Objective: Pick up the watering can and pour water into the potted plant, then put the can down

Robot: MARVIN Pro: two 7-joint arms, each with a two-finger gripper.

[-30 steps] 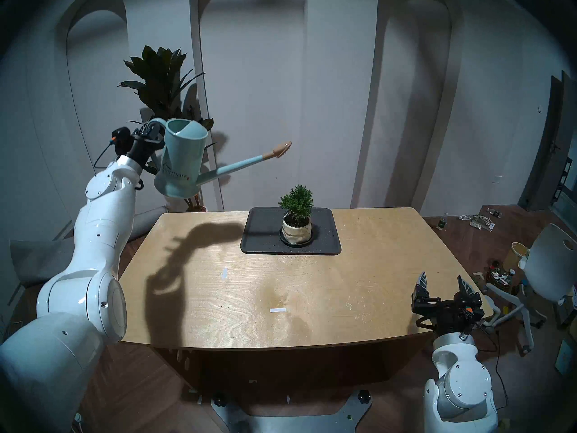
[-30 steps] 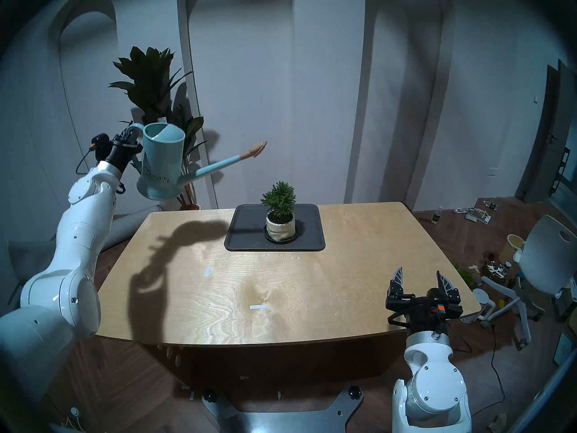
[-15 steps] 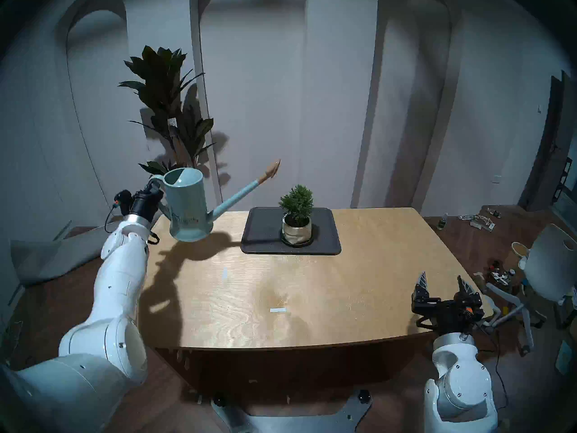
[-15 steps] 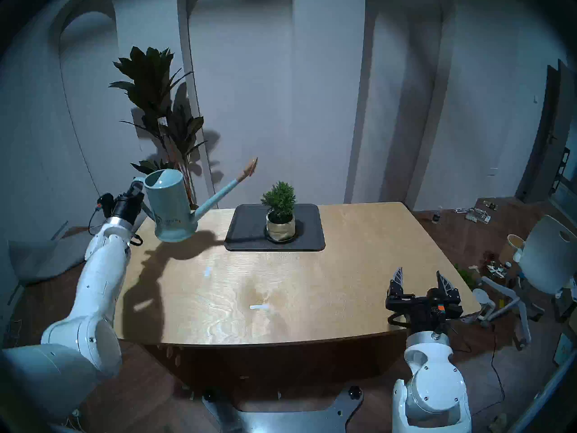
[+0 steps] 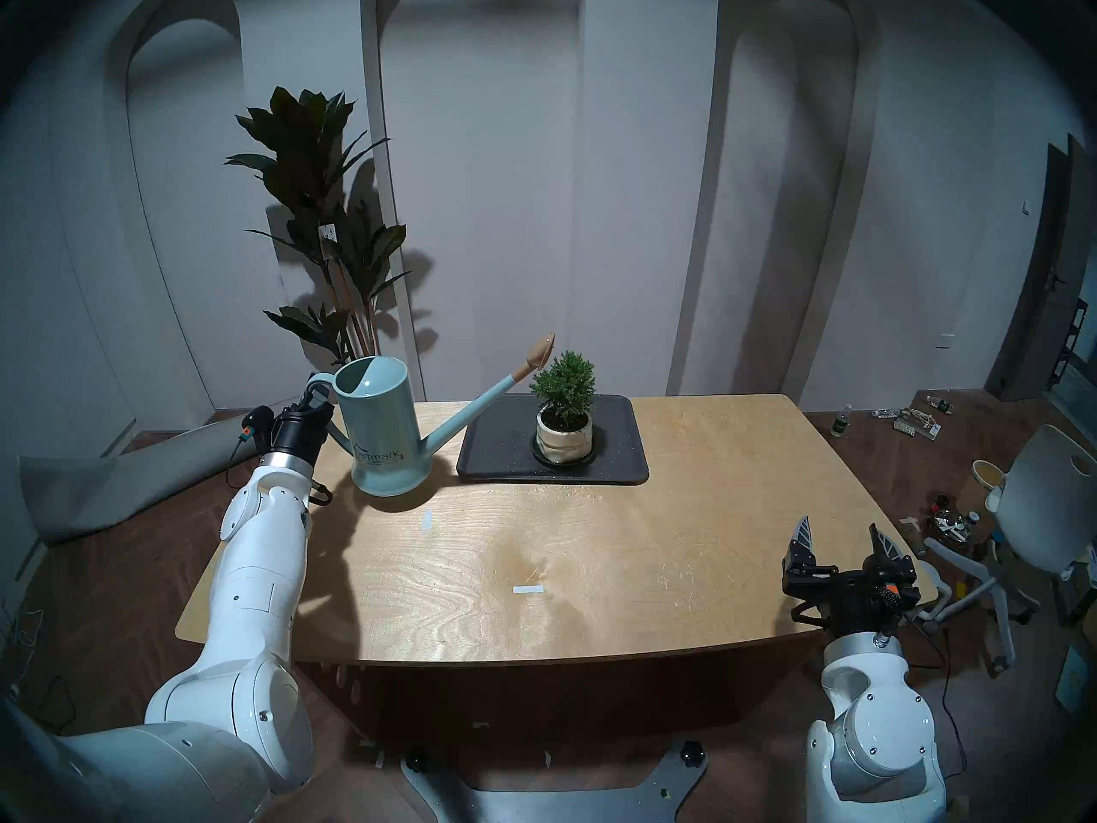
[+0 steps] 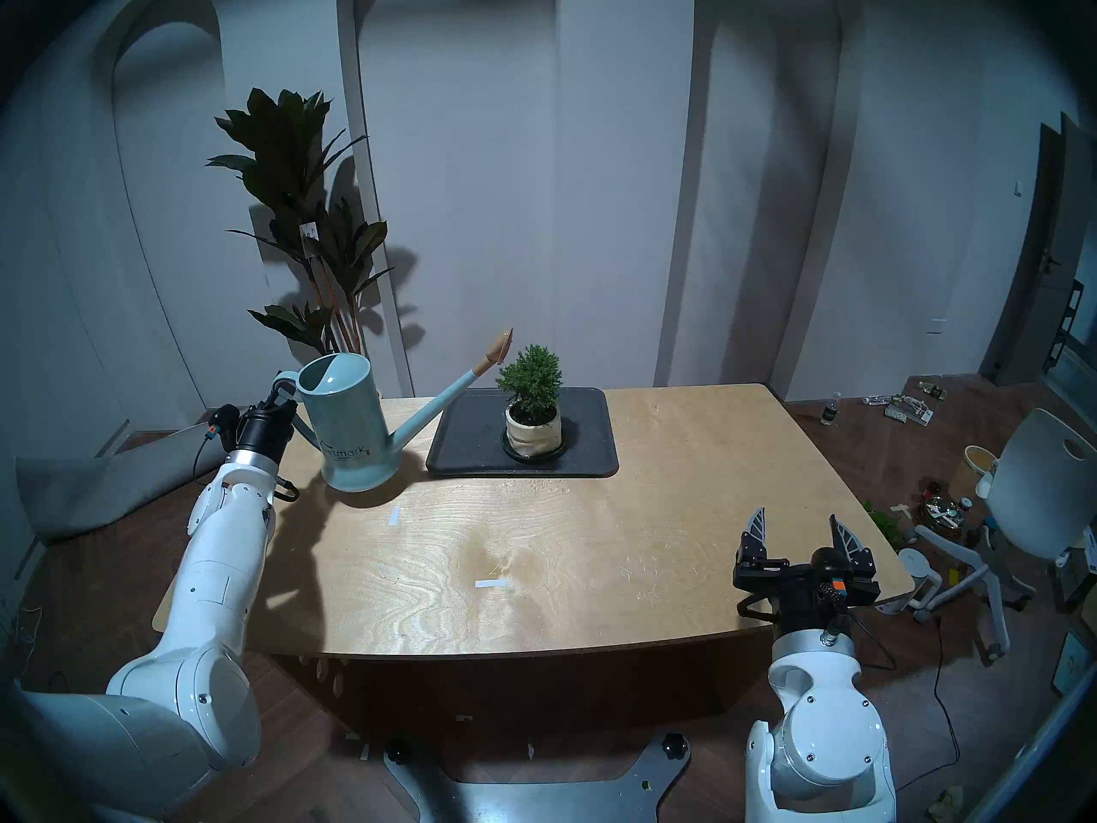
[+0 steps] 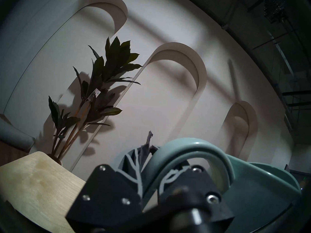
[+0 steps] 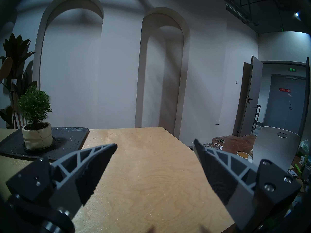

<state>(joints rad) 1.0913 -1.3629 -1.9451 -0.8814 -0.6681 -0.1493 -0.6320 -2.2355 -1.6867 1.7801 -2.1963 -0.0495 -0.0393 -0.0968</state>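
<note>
The pale teal watering can [image 5: 383, 430] stands nearly upright at the back left of the wooden table [image 5: 593, 554], just left of the black tray [image 5: 492, 447]. I cannot tell whether its base touches the table. Its tan rose [image 5: 541, 352] points up beside the top of the potted plant [image 5: 564, 382], a small green shrub in a cream pot on the tray. My left gripper [image 5: 314, 397] is shut on the can's loop handle [image 7: 193, 148]. My right gripper [image 5: 839, 528] is open and empty over the table's front right corner. The plant also shows in the right wrist view [image 8: 34, 106].
A tall dark floor plant [image 5: 320, 168] stands behind the table's back left corner. Two white tape strips [image 5: 528, 590] lie on the table. A white chair [image 5: 1045, 495] and clutter sit on the floor to the right.
My left arm has brought the can down and to the right, from high beyond the back left corner to table level beside the tray. The spout has risen from shallow to steep. The right arm has not moved.
</note>
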